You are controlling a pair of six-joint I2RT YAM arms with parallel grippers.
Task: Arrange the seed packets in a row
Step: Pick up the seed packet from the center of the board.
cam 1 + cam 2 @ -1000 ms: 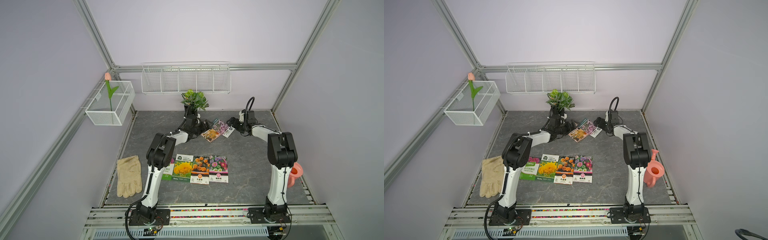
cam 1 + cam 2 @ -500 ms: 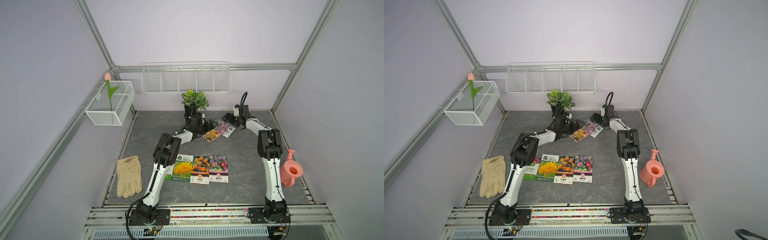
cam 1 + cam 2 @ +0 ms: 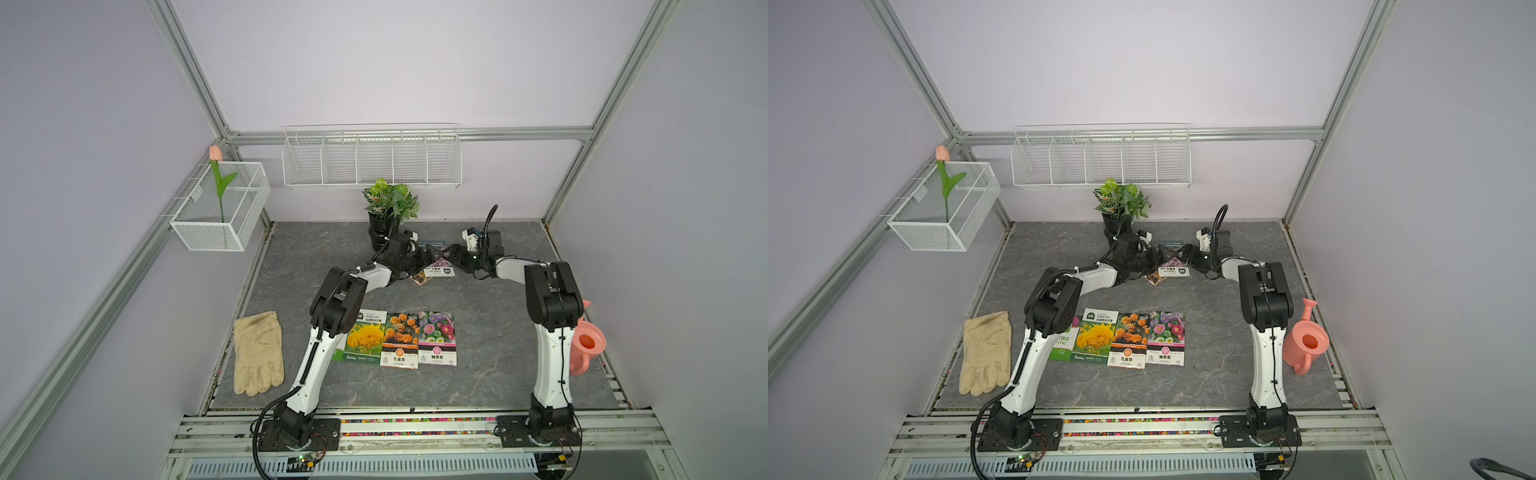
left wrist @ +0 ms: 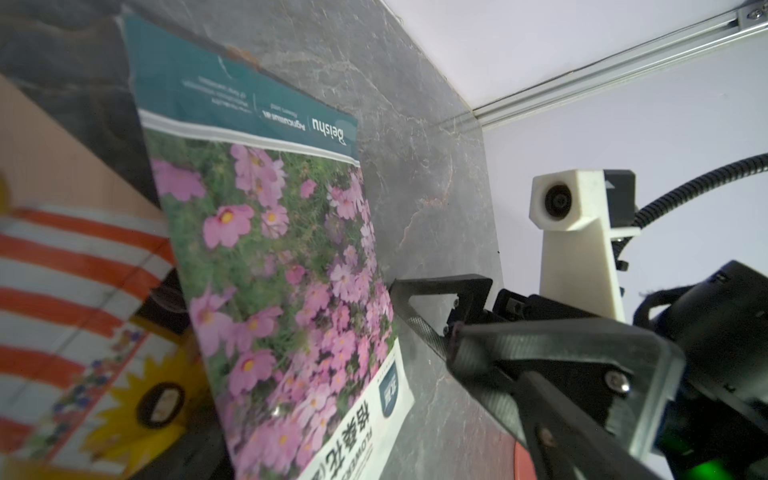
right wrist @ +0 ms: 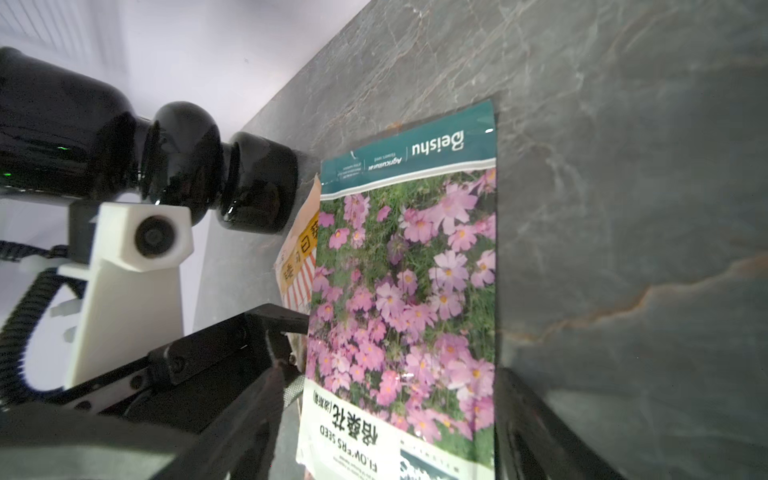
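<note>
At the back of the table a pink-flower seed packet (image 3: 440, 267) (image 3: 1174, 266) (image 4: 282, 270) (image 5: 415, 291) lies partly over a beige shopfront packet (image 3: 419, 278) (image 4: 62, 291) (image 5: 297, 266). My left gripper (image 3: 428, 253) and right gripper (image 3: 451, 252) meet over it from opposite sides, both open. In the right wrist view the packet's near end lies between the right gripper's (image 5: 395, 419) jaws. Near the front, yellow (image 3: 365, 340), orange (image 3: 401, 340) and mixed-pink (image 3: 437, 338) packets lie side by side. A green one (image 3: 1065, 343) is half hidden by my left arm.
A black plant pot (image 3: 380, 232) stands just behind my left gripper. A cream glove (image 3: 257, 353) lies at the front left, and a pink watering can (image 3: 586, 347) stands by the right edge. Wire baskets (image 3: 372, 158) hang on the walls.
Both grippers have moved inward from either side of the back packets and now meet over the pink-flower one. The front row has not moved.
</note>
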